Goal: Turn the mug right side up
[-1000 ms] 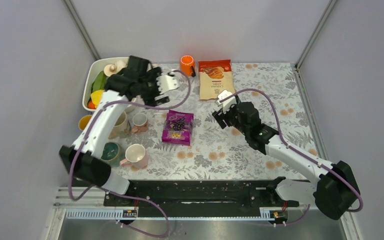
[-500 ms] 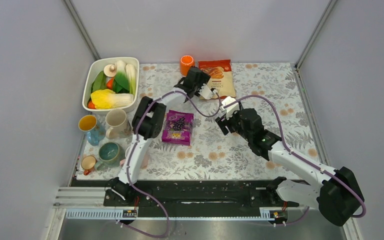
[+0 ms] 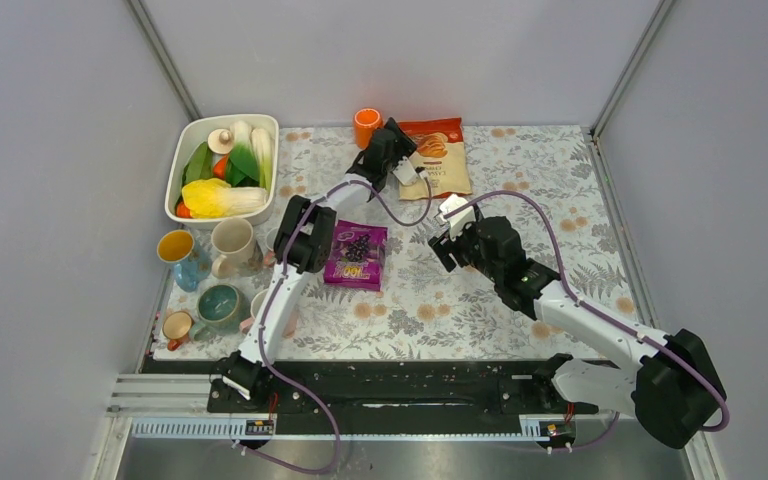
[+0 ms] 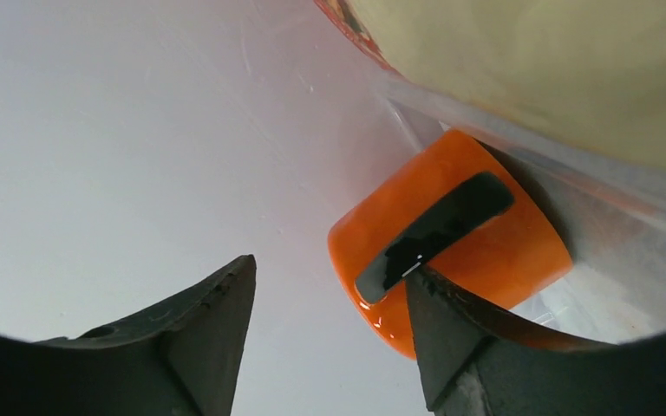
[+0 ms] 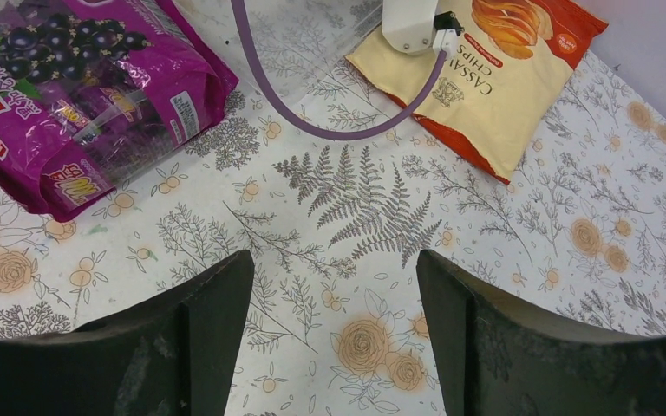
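Note:
The mug is orange with a black handle and stands at the back edge of the table, its open mouth on top. My left gripper reaches it from the right. In the left wrist view the mug fills the right of the frame. My left gripper is open with the mug's edge and the pale wall showing between its fingers. The right fingertip sits against the lower end of the black handle. My right gripper hovers open over bare tablecloth mid-table.
A cassava chips bag lies just right of the mug. A purple grape-sweets bag lies mid-table. A white tub of vegetables stands back left, several mugs below it. The back wall is close behind the mug.
My left arm swung from over the white tub across to the orange mug, then edged closer, its jaws narrowing slightly. The right arm barely moved.

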{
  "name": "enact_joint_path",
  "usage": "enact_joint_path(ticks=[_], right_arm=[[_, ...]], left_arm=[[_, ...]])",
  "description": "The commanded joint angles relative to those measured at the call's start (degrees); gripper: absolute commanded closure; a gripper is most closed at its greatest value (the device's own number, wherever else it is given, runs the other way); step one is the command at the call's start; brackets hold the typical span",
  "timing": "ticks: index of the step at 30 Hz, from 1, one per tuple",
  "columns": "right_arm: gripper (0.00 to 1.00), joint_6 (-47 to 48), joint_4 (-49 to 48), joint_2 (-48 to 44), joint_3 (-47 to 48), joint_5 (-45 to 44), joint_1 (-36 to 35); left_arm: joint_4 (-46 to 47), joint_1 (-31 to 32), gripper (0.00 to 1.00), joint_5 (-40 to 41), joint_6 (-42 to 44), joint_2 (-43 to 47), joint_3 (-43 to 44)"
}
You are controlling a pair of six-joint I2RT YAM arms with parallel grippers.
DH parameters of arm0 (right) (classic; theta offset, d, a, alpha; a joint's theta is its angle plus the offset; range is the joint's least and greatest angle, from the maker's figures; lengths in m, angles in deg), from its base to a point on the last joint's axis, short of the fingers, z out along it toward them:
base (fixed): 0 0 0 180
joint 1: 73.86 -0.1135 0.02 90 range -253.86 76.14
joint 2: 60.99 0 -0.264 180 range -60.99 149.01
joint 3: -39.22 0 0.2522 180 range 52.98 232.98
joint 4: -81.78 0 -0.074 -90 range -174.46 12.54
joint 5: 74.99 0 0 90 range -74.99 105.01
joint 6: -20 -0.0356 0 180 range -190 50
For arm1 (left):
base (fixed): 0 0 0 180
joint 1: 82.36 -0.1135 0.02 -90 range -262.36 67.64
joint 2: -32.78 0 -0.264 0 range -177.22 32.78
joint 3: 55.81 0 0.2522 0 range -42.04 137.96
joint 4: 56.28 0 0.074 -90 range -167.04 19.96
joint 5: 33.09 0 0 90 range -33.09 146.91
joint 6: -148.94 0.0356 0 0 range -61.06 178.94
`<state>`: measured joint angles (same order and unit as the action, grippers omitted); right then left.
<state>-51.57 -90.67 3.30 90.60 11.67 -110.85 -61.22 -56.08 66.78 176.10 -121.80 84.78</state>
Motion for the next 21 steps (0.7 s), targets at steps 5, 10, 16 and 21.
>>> enact_joint_path(ticks=[5,10,16,21], right_arm=[[0.22,1.14,-2.14,0.41,1.05,1.07,0.33],[0.22,1.34,-2.10,-0.64,0.97,1.24,0.25],[0.22,0.80,-2.13,-1.31,1.21,1.69,0.32],[0.22,-0.66,-2.12,-2.21,1.36,2.08,0.30]], left_arm=[[-1.89,-1.06,0.74,-0.08,2.98,-3.13,6.39],[1.87,-1.53,1.00,0.43,2.27,0.95,-1.83],[10.62,-1.64,1.00,0.04,-5.09,8.94,-10.70],[6.48,-1.11,1.00,3.12,-21.44,18.27,-16.27]])
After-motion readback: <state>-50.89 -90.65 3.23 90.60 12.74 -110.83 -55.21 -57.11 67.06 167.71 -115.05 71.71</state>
